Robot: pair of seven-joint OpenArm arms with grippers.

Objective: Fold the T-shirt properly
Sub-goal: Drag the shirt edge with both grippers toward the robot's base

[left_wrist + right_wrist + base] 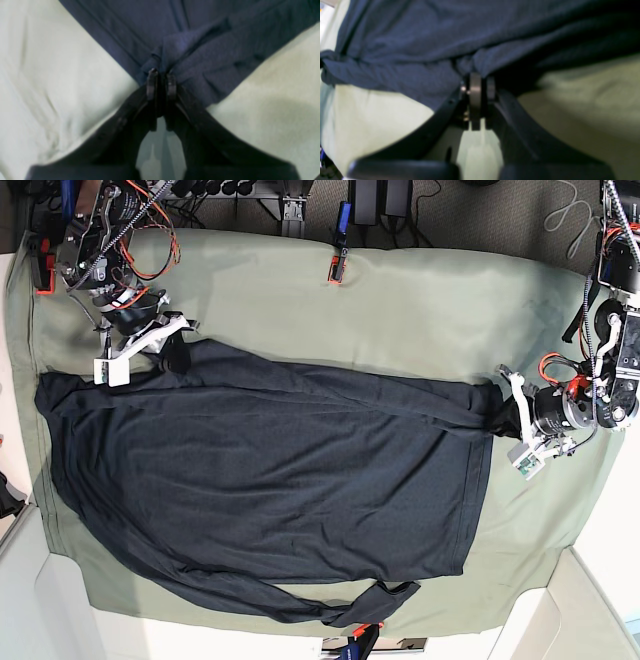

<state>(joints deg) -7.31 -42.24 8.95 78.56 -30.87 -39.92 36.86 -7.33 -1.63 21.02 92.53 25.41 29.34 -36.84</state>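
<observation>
an olive-green cloth point(420, 310) covers the surface, wrinkled in places and reaching almost to every edge. a small red-orange clip point(336, 270) sits at its far edge, another point(357, 632) at the near edge. dark cables point(400, 205) lie beyond the cloth.

Left gripper point(161, 75) with jaws pinched together on a bunched corner of the T-shirt point(270, 480), gripper raised and pointing mostly down at its hem end, right gripper point(480, 83) clamped on the T-shirt's edge at the opposite end, wrist angled down
</observation>
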